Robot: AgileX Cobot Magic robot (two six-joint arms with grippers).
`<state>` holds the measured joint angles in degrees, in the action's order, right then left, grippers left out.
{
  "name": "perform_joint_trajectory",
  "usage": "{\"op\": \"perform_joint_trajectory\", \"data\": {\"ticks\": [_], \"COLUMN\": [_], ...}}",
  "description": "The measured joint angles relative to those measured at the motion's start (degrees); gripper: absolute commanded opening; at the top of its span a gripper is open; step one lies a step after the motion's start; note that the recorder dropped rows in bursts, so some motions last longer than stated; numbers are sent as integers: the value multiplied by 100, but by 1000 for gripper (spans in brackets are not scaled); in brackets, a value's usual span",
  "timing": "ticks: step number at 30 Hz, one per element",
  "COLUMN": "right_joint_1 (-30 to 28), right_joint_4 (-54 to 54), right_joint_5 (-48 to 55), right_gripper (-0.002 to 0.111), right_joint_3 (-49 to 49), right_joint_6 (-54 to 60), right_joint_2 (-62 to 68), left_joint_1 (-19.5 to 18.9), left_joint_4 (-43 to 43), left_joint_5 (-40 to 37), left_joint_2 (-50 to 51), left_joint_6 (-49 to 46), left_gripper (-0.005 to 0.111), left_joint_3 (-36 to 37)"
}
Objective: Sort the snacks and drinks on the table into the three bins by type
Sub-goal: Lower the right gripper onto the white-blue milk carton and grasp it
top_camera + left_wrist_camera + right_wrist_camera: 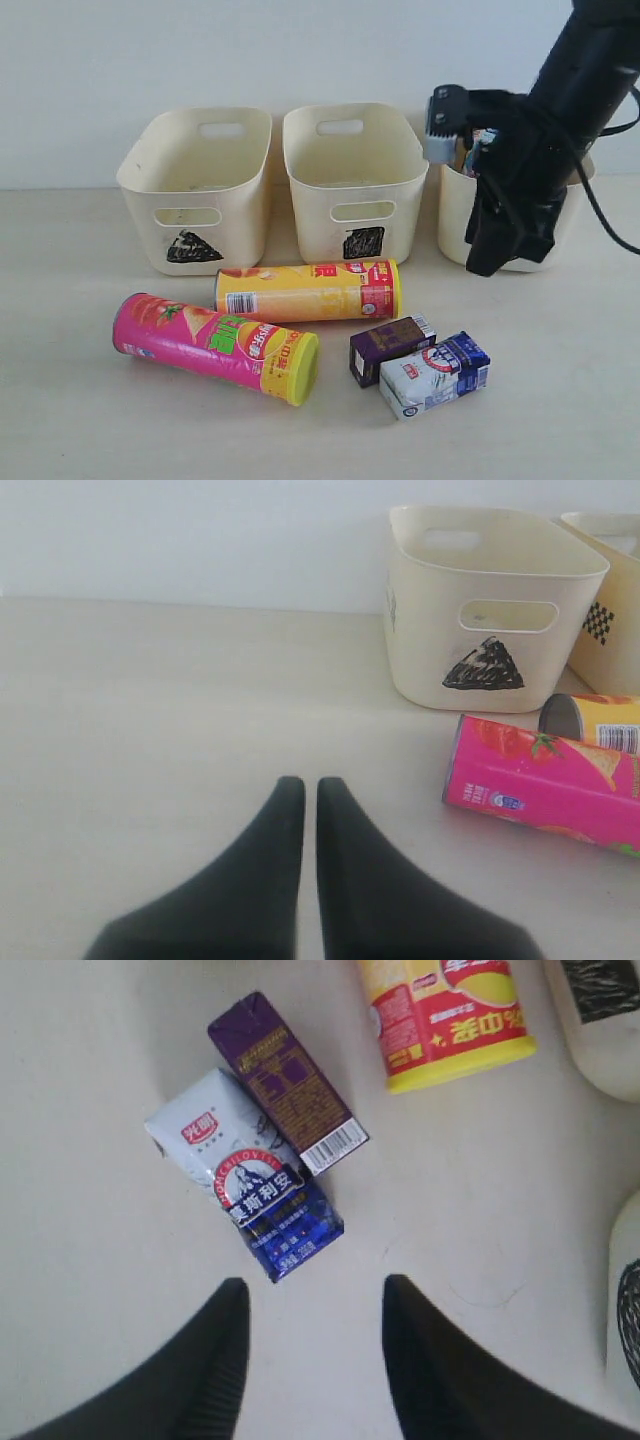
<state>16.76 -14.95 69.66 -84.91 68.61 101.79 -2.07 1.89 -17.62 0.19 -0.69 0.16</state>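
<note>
right tool (310,1295) part open and empty, aimed toward the white and blue carton (245,1175); left tool (302,785) shut, empty.
carton lies on the surface (90,1260) touching the purple carton (285,1080); likely stiff, smooth, light: pinch across its narrow sides.

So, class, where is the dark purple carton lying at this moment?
The dark purple carton lies on the table right of centre in the exterior view, just in front of the yellow chip tube and directly beside the white and blue carton.

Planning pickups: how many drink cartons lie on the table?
2: a dark purple carton and a white and blue carton, side by side near the yellow tube. Bins may hide others.
</note>
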Motion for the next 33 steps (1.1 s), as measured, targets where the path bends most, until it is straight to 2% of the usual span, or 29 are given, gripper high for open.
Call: {"op": "perform_joint_trajectory", "data": {"ticks": [4, 10, 16, 25, 27, 31, 33], "right_joint_1": [176, 351, 386, 435, 445, 445, 445], "right_joint_4": [330, 814, 823, 858, 832, 113, 11], "right_joint_5": [0, 0, 0, -345, -575, -1402, -1695], "right_gripper": [65, 65, 65, 65, 65, 65, 65], "right_joint_3": [0, 0, 60, 1327, 1489, 1922, 2079], "right_joint_6": [27, 27, -9, 128, 381, 2242, 2765], "right_joint_2": [198, 620, 817, 216, -82, -313, -289], "left_joint_1": [0, 0, 0, 0, 0, 0, 0], "left_joint_4": [0, 0, 0, 0, 0, 0, 0], "left_joint_5": [0, 0, 0, 0, 0, 0, 0], "left_joint_2": [0, 0, 0, 0, 0, 0, 0], "left_joint_6": [0, 0, 0, 0, 0, 0, 0], "left_gripper": [4, 4, 4, 4, 4, 4, 4], "left_joint_3": [0, 0, 0, 0, 0, 0, 0]}}
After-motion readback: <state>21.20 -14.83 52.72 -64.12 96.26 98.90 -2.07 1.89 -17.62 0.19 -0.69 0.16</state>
